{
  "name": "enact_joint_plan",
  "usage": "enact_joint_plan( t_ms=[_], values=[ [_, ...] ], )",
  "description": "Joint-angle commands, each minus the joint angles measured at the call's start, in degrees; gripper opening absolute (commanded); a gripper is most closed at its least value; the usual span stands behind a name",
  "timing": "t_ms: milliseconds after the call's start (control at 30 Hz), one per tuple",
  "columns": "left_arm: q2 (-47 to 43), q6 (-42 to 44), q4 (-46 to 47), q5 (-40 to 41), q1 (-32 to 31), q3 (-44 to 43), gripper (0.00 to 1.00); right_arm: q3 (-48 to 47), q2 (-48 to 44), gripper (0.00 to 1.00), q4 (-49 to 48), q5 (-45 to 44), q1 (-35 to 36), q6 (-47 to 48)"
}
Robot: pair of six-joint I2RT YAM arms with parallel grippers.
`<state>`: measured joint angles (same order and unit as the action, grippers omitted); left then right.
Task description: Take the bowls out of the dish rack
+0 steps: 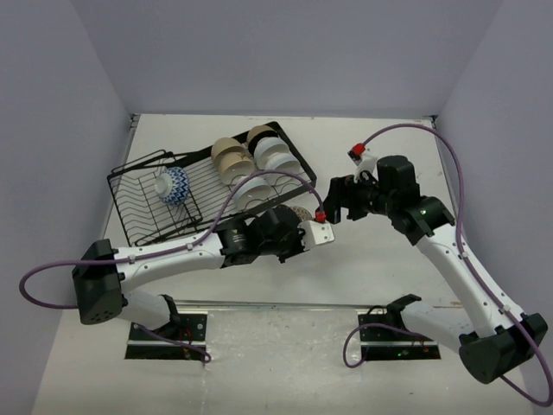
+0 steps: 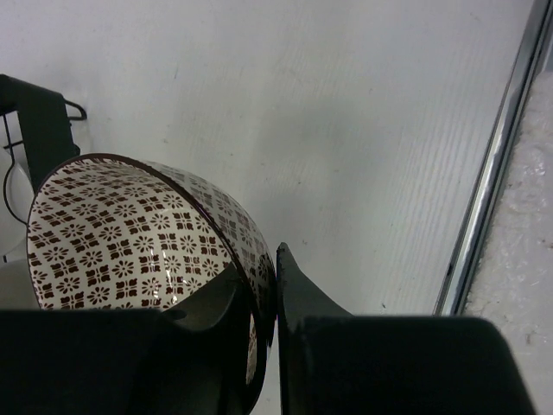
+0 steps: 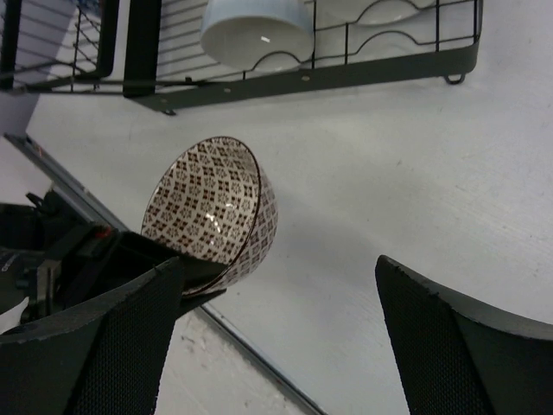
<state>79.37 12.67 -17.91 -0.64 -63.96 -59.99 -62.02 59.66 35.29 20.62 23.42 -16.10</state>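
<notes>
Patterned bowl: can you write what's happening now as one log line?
left gripper: shut on patterned bowl rim | bowl: tilted, outside dish rack | right gripper: open, empty | rack: other bowls inside

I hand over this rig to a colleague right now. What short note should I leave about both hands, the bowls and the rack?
Left hand: shut on the rim of the brown-patterned bowl. The bowl is out of the dish rack, tilted on its side over the table. I cannot tell if it touches the table.
Right hand: open, empty, beside that bowl.
In the rack: blue-white bowl in the left section, beige bowls and white bowls at the right end.
Done: one bowl taken out, not yet released.
Left: set it down, then unload the rest.
</notes>
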Motion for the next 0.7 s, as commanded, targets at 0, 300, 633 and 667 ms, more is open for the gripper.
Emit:
enact_joint_plan(
  t_ms=[0,300,633,667],
  values=[
    [0.3,4.7,1.6,4.8,-1.6,-4.3,0.00,-0.3,0.6,0.88,3.4,4.1,1.9,3.7],
    [1.9,5.4,0.8,6.1,-4.1,-7.1,0.00,0.6,7.1,0.75,4.5,0.3,7.6,4.3],
    [5.0,5.4,1.1,7.2,-5.5,-8.5,0.00,1.2,8.0,0.00,0.8,0.4,8.1,2.2],
    [5.2,5.4,1.2,7.6,-5.5,-8.6,0.00,1.2,7.8,0.00,0.1,-0.3,8.1,1.8]
  ],
)
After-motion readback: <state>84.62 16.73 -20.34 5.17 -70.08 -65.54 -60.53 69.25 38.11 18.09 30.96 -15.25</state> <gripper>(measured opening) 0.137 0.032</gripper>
